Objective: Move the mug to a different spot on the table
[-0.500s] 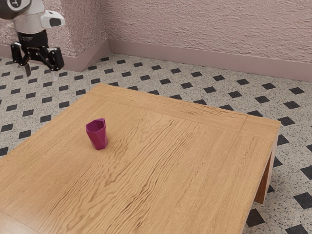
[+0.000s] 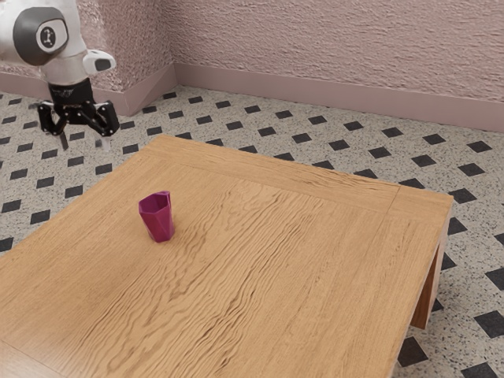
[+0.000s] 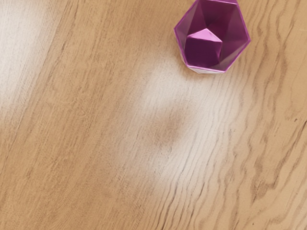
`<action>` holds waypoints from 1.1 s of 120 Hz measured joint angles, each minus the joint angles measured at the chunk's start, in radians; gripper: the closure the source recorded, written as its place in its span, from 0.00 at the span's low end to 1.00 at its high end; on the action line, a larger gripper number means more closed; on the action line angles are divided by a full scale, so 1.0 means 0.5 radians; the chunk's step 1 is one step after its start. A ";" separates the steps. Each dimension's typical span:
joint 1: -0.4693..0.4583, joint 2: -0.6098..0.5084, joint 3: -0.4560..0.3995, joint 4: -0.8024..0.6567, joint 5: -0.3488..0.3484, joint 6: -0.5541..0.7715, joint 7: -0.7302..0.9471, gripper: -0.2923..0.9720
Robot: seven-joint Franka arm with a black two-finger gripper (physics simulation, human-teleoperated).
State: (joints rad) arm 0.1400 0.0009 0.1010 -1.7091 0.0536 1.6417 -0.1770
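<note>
A magenta faceted mug (image 2: pixel 157 216) stands upright on the wooden table (image 2: pixel 260 260), toward the exterior view's left. My black gripper (image 2: pixel 82 144) hangs in the air up and to the left of the mug, well apart from it, its two fingers spread open with nothing between them. From the hand's camera I look straight down into the mug (image 3: pixel 212 36), with its angular purple inside showing, and onto the bare table top (image 3: pixel 120 153) around it.
The table's far edge and right corner (image 2: pixel 445 201) drop to a black-and-white tiled floor (image 2: pixel 315 126). A pink textured wall (image 2: pixel 331 39) with a skirting board runs behind. Wide bare wood lies to the right of the mug.
My arm has come down and toward the exterior view's right, bringing the open gripper closer to the table and the mug. The mug has stayed where it was.
</note>
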 joint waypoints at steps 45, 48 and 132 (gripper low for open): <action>-0.026 0.600 -0.058 0.141 0.075 0.413 0.015 0.23; -0.026 0.620 -0.071 0.151 0.076 0.431 0.024 0.23; 0.069 1.144 -0.109 0.554 0.070 0.693 0.224 0.23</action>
State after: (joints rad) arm 0.1743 0.5727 0.0467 -1.4324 0.0887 1.9880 -0.0651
